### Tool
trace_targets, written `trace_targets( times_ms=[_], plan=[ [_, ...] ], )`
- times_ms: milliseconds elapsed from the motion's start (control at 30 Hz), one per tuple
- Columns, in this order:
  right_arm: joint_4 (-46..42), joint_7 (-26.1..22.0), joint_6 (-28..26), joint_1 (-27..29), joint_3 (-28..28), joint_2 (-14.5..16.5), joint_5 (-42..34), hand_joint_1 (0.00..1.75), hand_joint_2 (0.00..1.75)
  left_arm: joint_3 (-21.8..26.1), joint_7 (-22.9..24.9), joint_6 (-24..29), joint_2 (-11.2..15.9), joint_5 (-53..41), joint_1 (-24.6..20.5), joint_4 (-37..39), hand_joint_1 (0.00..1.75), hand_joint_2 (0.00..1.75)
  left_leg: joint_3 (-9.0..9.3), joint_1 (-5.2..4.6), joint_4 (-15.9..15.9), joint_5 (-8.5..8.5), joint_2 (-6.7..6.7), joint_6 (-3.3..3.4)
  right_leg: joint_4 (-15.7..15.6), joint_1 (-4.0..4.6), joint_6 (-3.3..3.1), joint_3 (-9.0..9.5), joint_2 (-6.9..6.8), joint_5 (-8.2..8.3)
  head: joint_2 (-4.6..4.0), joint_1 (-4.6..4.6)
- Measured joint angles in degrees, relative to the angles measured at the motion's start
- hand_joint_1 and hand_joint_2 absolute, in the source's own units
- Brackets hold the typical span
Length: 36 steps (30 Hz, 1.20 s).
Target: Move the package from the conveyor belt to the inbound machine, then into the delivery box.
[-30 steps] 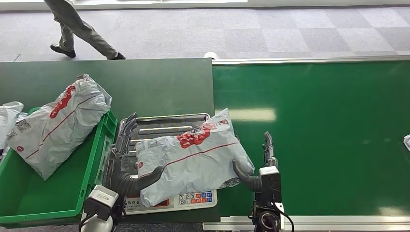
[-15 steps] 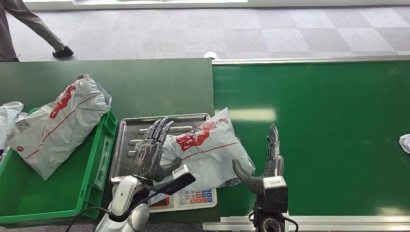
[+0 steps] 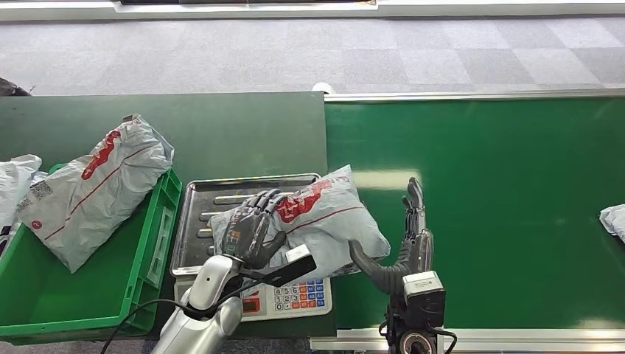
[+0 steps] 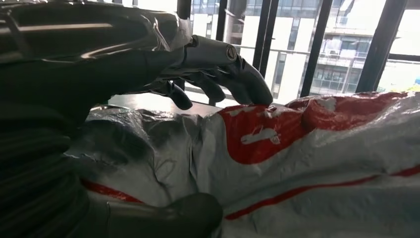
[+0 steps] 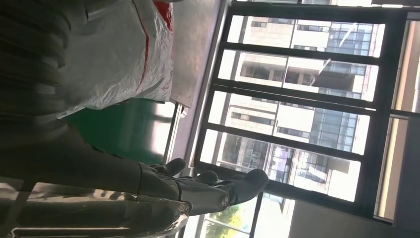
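Green conveyor belt (image 3: 501, 214) beside dark table (image 3: 221, 133); grey tiled floor (image 3: 295, 51). Left hand (image 3: 250, 232) grips package (image 3: 332, 221); right hand (image 3: 413, 228) spread.

Pkg (image 3: 324, 221) on scale tray (image 3: 193, 221) (part overhanging)

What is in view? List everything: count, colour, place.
package: one, grey with red print, on the scale tray, overhanging toward the belt
scale: one, steel tray, white keypad, on the table
conveyor belt: one, green, right
crate: one, green, left of scale
second package: one, grey and red, leaning in crate
third package: one, pale, belt's right edge
bag: one, white, left edge
table: one, dark green
left hand: dark, fingers on package
right hand: dark, fingers straight, thumb at package's end
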Motion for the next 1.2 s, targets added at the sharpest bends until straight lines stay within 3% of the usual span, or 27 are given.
trace_targets(
  times_ms=[700,767,867,967,1200],
  plan=[
    [-0.27,0.11,-0.01,0.18,0.0,0.18,0.29,0.0,1.75,0.14,-1.94,-0.01,-0.58,2.64,-0.38,0.78,1.74,1.75,-0.11,0.0,0.0,-0.02,0.02,-0.01,0.02,0.0,0.01,-0.09,0.03,0.0,0.0,-0.01],
    [-0.21,0.1,-0.61,0.21,0.02,0.18,0.26,0.0,1.75,0.62,-7.33,3.57,-0.45,8.7,1.07,-1.7,1.74,1.75,-0.19,0.0,0.0,-0.02,0.1,-0.01,0.03,0.01,0.0,-0.19,0.12,0.01,0.0,0.0],
    [0.32,-0.5,-2.55,0.29,0.02,0.08,0.02,0.0,1.75,1.27,-17.66,8.32,0.86,27.69,4.98,-11.74,1.75,1.75,-0.41,0.01,0.0,-0.01,0.23,-0.03,0.04,0.02,0.01,-0.49,0.24,0.04,0.0,-0.02],
    [1.02,-1.08,-3.73,0.3,0.14,-0.07,-0.31,0.0,1.75,2.03,-20.21,9.98,2.21,36.92,7.16,-19.91,1.75,1.75,-0.52,0.02,0.0,-0.01,0.19,-0.03,0.04,0.03,0.0,-0.58,0.22,0.02,0.0,-0.02],
    [2.32,-1.28,-4.88,0.31,0.44,-0.34,-1.68,0.0,1.75,4.94,-26.47,17.94,4.83,41.81,10.81,-30.08,1.75,1.75,-0.64,0.02,0.0,-0.02,0.21,-0.03,0.05,0.03,-0.01,-0.69,0.22,0.0,0.0,0.0]
  ],
)
